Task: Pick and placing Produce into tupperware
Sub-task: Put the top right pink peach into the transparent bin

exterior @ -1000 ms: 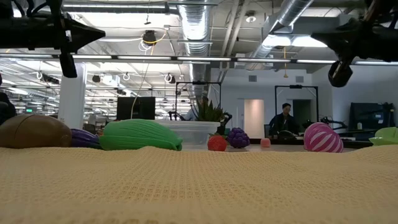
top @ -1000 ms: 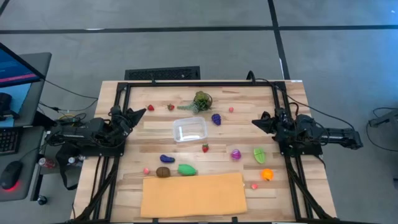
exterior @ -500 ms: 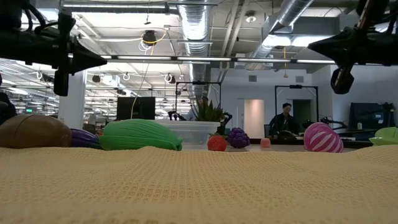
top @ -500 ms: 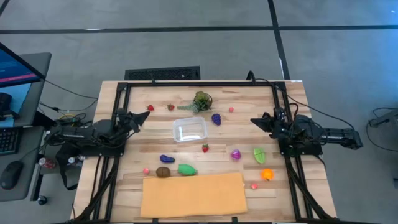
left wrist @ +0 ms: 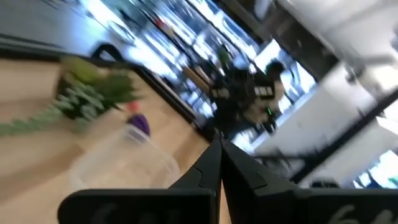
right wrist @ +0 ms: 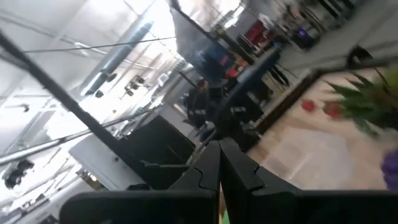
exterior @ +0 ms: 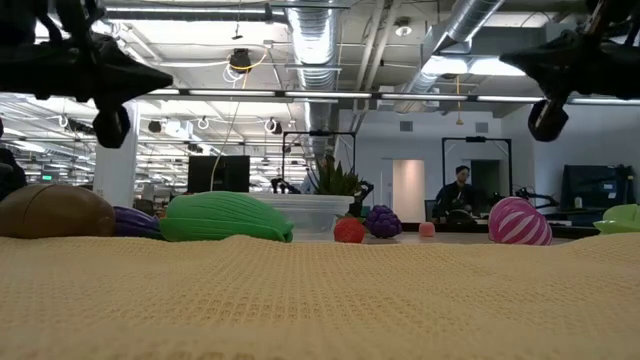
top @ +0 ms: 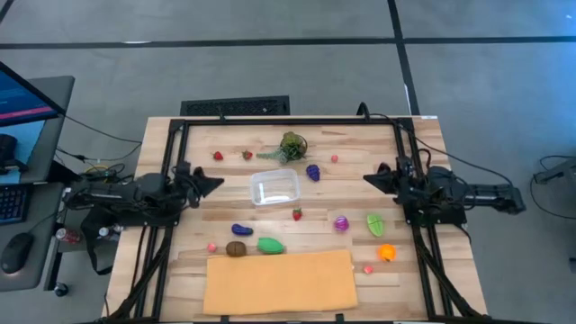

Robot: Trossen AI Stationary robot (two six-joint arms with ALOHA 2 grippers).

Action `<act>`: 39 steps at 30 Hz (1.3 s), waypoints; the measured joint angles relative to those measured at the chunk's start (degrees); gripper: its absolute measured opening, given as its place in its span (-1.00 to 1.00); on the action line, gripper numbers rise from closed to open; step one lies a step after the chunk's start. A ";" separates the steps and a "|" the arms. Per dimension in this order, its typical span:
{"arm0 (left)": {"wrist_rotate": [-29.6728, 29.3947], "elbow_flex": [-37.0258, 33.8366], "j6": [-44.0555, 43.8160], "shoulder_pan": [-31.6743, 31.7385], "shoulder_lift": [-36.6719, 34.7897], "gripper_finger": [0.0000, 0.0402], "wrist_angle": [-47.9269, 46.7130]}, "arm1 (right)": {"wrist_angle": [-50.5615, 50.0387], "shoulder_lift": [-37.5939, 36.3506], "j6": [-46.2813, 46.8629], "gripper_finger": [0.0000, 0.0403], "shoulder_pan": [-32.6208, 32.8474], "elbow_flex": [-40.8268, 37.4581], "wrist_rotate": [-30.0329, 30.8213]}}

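Two clenched empty claws, left claw (top: 216, 183) and right claw (top: 369, 177), flanking tupperware (top: 274, 188) between them

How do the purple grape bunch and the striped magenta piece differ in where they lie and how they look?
The purple grape bunch lies toward the table's far edge, beside the tupperware's far right corner; the striped magenta piece lies nearer the tan sheet, next to a green piece. The grapes are dark purple and knobbly; the magenta piece is rounder, with pale stripes. Both rest on the table, outside the tupperware.
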 joint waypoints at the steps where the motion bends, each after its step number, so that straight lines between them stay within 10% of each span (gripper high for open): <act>1: 0.91 0.00 0.35 0.00 0.68 -1.00 0.52 | 1.94 0.54 -1.85 -1.00 0.14 0.00 0.21; 39: 5.20 1.90 10.61 0.00 11.25 -1.00 18.43 | 14.78 12.20 -9.72 -1.00 1.75 0.76 0.62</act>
